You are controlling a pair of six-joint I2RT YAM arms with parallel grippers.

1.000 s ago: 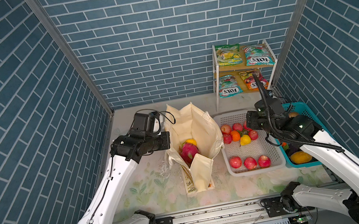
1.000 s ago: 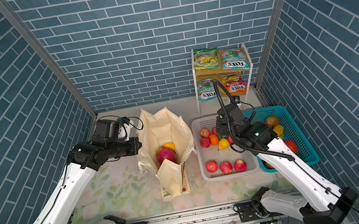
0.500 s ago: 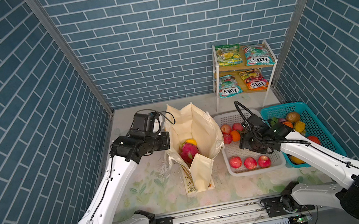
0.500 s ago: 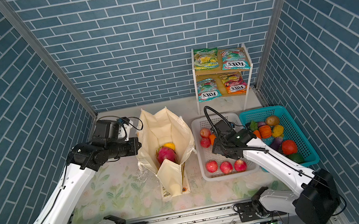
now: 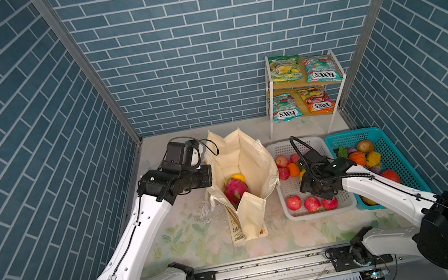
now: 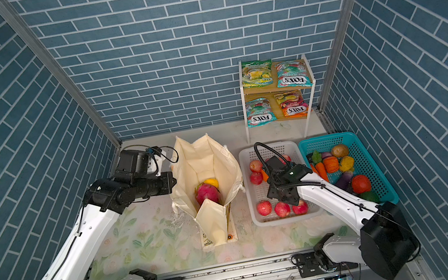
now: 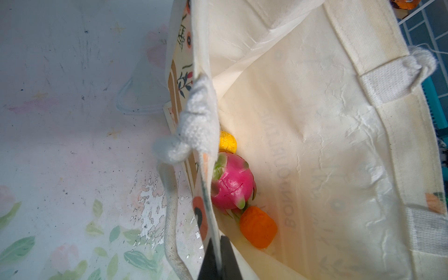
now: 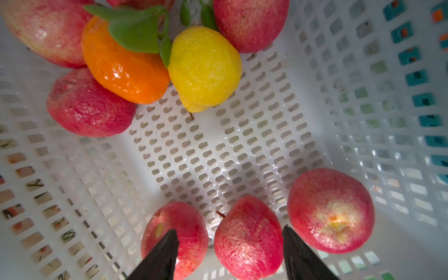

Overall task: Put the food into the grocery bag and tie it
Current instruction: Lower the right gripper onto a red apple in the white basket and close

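The cream grocery bag (image 5: 253,154) (image 6: 216,157) stands open in mid-table. My left gripper (image 7: 219,254) (image 5: 206,159) is shut on its left rim, with the cloth pinched between the jaws. Inside the bag (image 7: 315,121) lie a pink dragon fruit (image 7: 232,181) (image 5: 234,188), a yellow fruit (image 7: 227,143) and an orange (image 7: 258,226). My right gripper (image 8: 230,232) (image 5: 319,191) hangs open low in the white basket (image 5: 280,146). Its jaws straddle the middle red apple (image 8: 248,240) of three in the front row. Another orange (image 8: 123,70) and a yellow fruit (image 8: 203,70) lie further back.
A teal basket (image 5: 389,149) of vegetables sits right of the white one. A small shelf (image 5: 300,85) at the back right holds several FOX'S packets (image 5: 323,72). The bag's strap (image 7: 169,206) hangs loose outside its left wall. Brick walls close in three sides.
My right arm has swung forward and down into the white basket, ending over the front row of apples. The left arm and the bag have not moved.
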